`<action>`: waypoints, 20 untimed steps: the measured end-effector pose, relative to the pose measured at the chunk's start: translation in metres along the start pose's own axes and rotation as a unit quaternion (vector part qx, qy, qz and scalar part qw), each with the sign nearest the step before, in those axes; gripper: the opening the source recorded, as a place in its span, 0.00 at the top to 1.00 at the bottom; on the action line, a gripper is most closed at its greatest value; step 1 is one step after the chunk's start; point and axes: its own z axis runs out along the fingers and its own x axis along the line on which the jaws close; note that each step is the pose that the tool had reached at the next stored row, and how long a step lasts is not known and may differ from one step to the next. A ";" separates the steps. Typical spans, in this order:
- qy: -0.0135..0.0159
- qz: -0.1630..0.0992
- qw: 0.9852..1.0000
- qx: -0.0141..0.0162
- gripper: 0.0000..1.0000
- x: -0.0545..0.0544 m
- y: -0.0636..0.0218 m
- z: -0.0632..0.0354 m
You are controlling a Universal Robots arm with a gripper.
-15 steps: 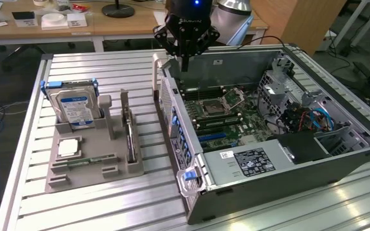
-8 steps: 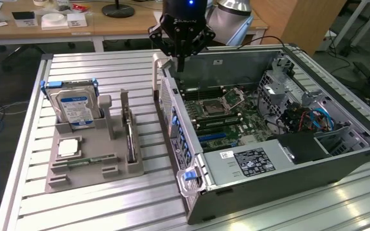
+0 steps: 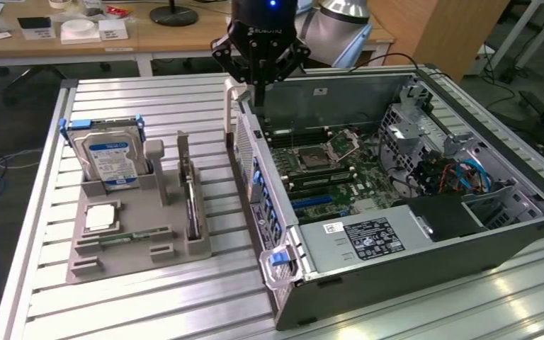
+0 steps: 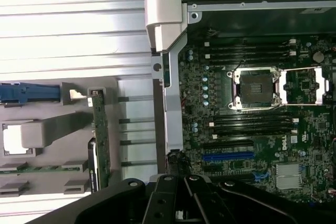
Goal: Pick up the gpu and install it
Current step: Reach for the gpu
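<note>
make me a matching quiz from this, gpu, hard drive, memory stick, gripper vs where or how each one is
Things:
1 gpu
2 hard drive
3 memory stick
4 gripper

Places or states:
a shut, above the rim of the computer case
b sitting low on its long edge in the grey tray
c upright in the tray, blue-white label showing
d on edge in the tray, on the side nearest the case

Pairs: 1-d, 2-c, 3-b, 4-a
</note>
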 end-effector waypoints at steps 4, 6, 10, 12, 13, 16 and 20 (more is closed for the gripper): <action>0.000 0.000 1.000 0.000 0.89 0.005 -0.0003 -0.0001; 0.000 0.000 1.000 0.000 0.89 0.007 -0.0005 -0.0002; 0.000 0.000 1.000 0.000 0.89 0.012 -0.0009 -0.0003; 0.000 0.000 1.000 0.000 0.89 0.014 -0.0010 -0.0003; 0.000 0.000 1.000 0.000 0.89 0.015 -0.0011 -0.0004; 0.000 0.000 1.000 0.000 0.89 0.018 -0.0014 -0.0004; 0.000 0.000 1.000 0.000 0.89 0.023 -0.0017 -0.0006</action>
